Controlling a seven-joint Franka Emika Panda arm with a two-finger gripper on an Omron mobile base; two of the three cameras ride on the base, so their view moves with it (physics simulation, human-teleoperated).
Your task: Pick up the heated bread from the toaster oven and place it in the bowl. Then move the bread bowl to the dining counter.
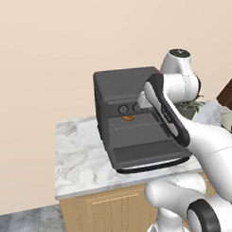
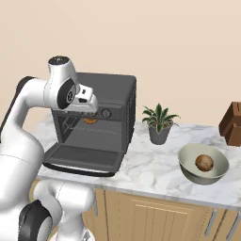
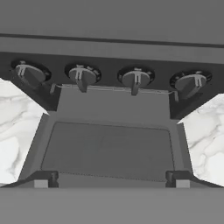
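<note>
Because the drop-down door [image 2: 82, 159] of the dark grey boxy toaster oven [image 1: 129, 96] already lies flat and open, the wire rack inside is free to reach from the front. On that rack sits the small round golden-orange bun [image 1: 129, 118], toward the middle of the cavity just below the row of round knobs [image 3: 83, 76]. The white arm's two-finger gripper [image 2: 89, 104] hangs in front of the oven's upper face, above the open door, and its fingers are spread wide with nothing between them, which suits an approach to a rounded, soft thing. The hand view looks down on the knobs and the lowered door, so the hand seems to be pointed downward rather than into the cavity, though the fingertips themselves are hard to make out there.

The deep round bowl [image 2: 188, 162], cream inside and grey outside, stands well apart on the white-grey marble counter [image 2: 146, 169], beyond a small potted plant [image 2: 159, 123]. It already holds a brownish round item [image 2: 204, 163]. The pick is not yet begun; next the hand likely has to lower and tilt toward the rack opening.
</note>
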